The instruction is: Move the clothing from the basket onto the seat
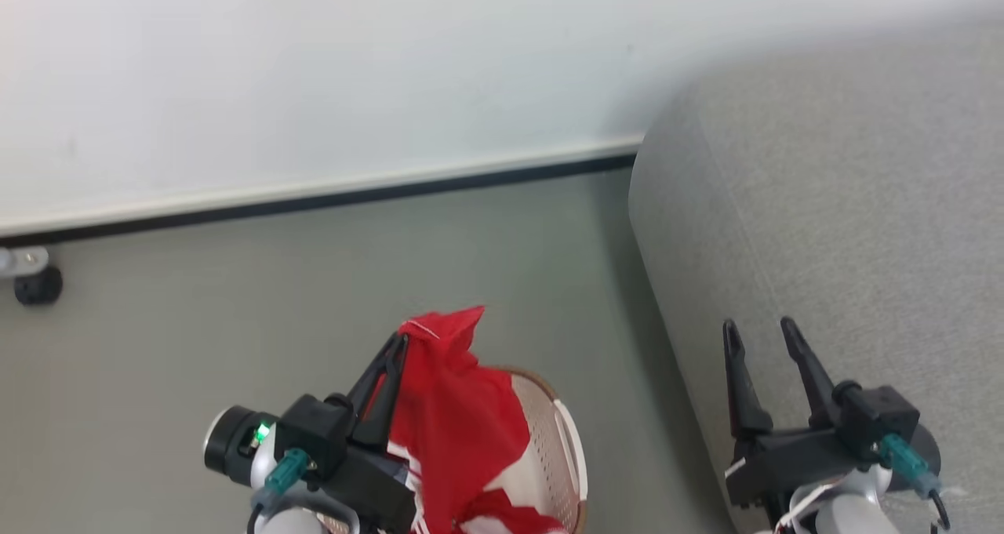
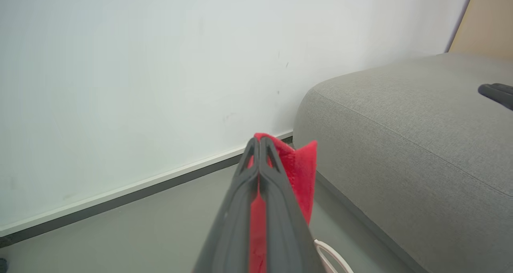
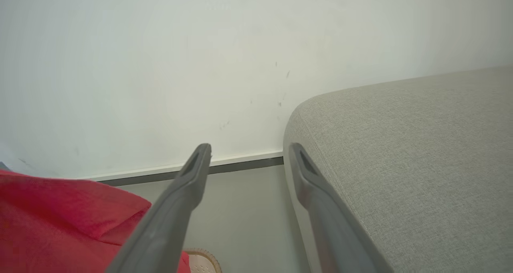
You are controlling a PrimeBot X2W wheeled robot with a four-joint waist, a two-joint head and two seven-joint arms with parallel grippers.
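Above the basket [image 1: 553, 440] at the scene's near edge, red-and-white clothing [image 1: 455, 416] hangs from the left gripper [image 1: 402, 344]. The gripper's fingers are closed tight on a fold, and the garment's lower part trails into the basket. To the right, the right gripper [image 1: 758, 326] hovers over the near edge of the grey seat [image 1: 847, 189], fingers spread and holding nothing. Grey floor [image 1: 314, 299] and a white wall [image 1: 314, 71] lie beyond.
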